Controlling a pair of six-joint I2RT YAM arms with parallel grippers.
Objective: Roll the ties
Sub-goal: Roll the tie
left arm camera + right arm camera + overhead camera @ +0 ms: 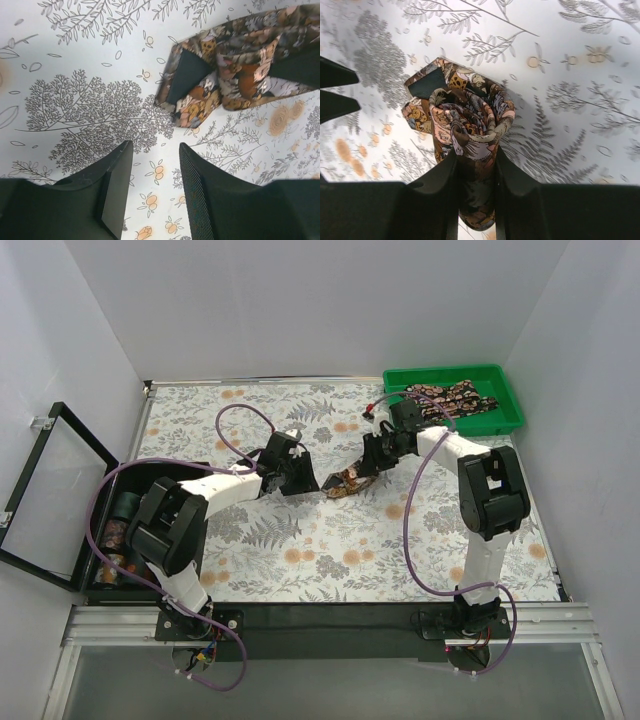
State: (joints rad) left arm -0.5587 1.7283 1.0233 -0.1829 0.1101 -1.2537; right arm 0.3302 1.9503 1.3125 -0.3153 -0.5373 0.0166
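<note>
A rolled tie [467, 117], dark with an orange, tan and white print, sits pinched between my right gripper's [475, 156] fingers, which are shut on the roll. From above, this tie [348, 481] lies mid-table with the right gripper [369, 468] at its right end. My left gripper [306, 480] hovers just left of it. In the left wrist view, the left gripper [155, 147] is open over bare cloth with nothing between its fingers. There the tie [235, 65] lies ahead to the upper right, apart from the fingers, one loose pointed flap showing its dark lining.
A green tray [510, 390] at the back right holds more patterned ties [450, 397]. A black box [190, 468] with its lid [50, 480] open stands at the left edge, rolled ties [120, 530] inside. A fern-patterned tablecloth [300, 560] covers the table.
</note>
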